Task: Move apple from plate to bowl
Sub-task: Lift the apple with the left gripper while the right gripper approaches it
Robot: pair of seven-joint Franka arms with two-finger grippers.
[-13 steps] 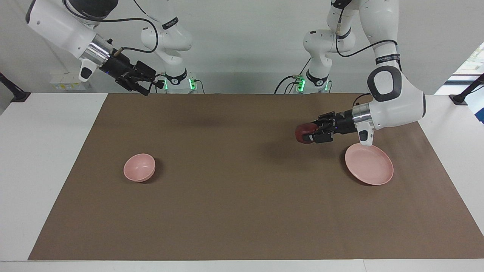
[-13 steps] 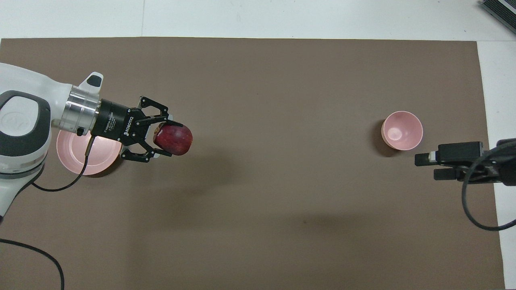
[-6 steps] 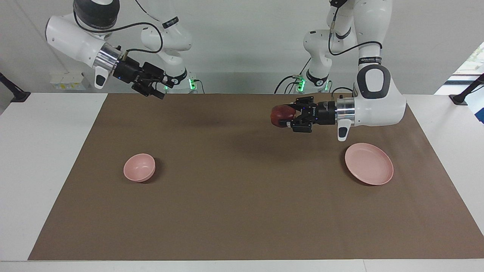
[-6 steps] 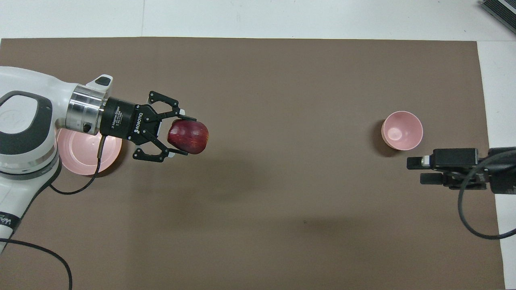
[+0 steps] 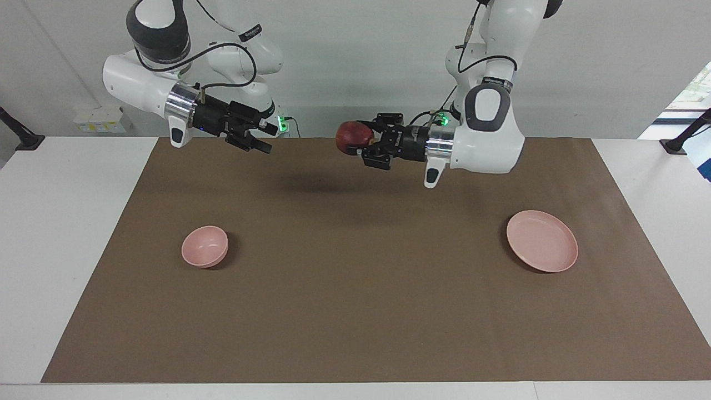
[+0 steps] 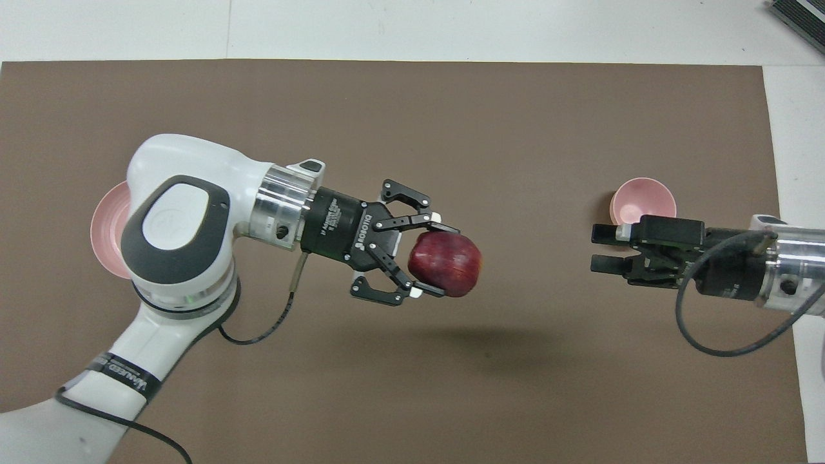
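My left gripper (image 5: pixel 364 144) is shut on the dark red apple (image 5: pixel 353 136) and holds it high over the middle of the brown mat; both show in the overhead view, gripper (image 6: pixel 443 261) and apple (image 6: pixel 454 265). The pale pink plate (image 5: pixel 541 240) lies bare toward the left arm's end, partly hidden under my left arm in the overhead view (image 6: pixel 104 225). The small pink bowl (image 5: pixel 204 245) stands toward the right arm's end. My right gripper (image 5: pixel 268 140) is open and empty in the air, its fingers pointing at the apple; from overhead the gripper (image 6: pixel 596 247) overlaps the bowl (image 6: pixel 646 198).
A brown mat (image 5: pixel 355 311) covers most of the white table (image 5: pixel 66 233). Only the plate and bowl stand on it. A dark object (image 6: pixel 799 16) lies at the table corner farthest from the robots, toward the right arm's end.
My left gripper has lifted the apple higher and carried it from beside the plate to over the mat's middle. My right gripper has moved in toward the middle, facing it.
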